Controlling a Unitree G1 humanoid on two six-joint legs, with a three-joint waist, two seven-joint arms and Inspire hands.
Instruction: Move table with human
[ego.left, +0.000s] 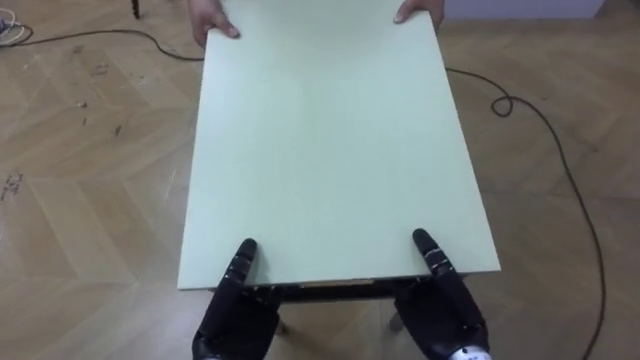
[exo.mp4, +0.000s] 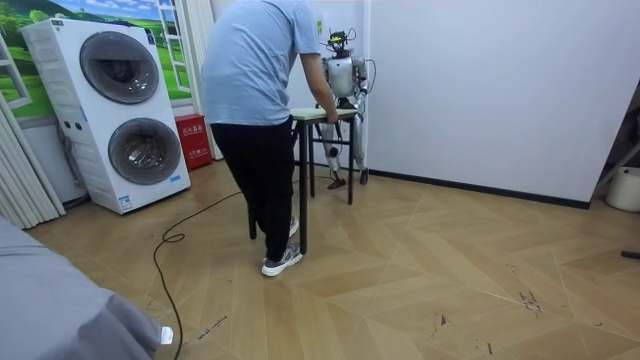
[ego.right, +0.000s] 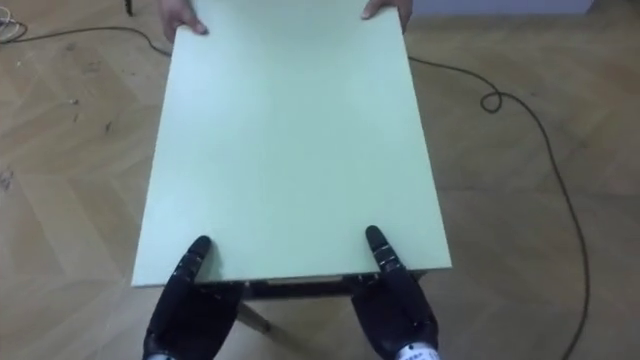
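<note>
A table with a pale green top (ego.left: 330, 140) stretches away from me over the wooden floor. My left hand (ego.left: 235, 315) and right hand (ego.left: 445, 310) clasp its near edge, each with the thumb laid on top and the other fingers reaching underneath. At the far end a person's hands (ego.left: 212, 22) grip the two far corners. In the room view the person (exo.mp4: 255, 100), in a blue shirt, bends over the table (exo.mp4: 320, 115), and I stand at its other end close to the white wall.
A dark cable (ego.left: 540, 110) loops across the floor to the table's right. Stacked white washing machines (exo.mp4: 110, 110) and a red box (exo.mp4: 192, 140) stand at the room view's left. Open wooden floor lies toward the room view's right.
</note>
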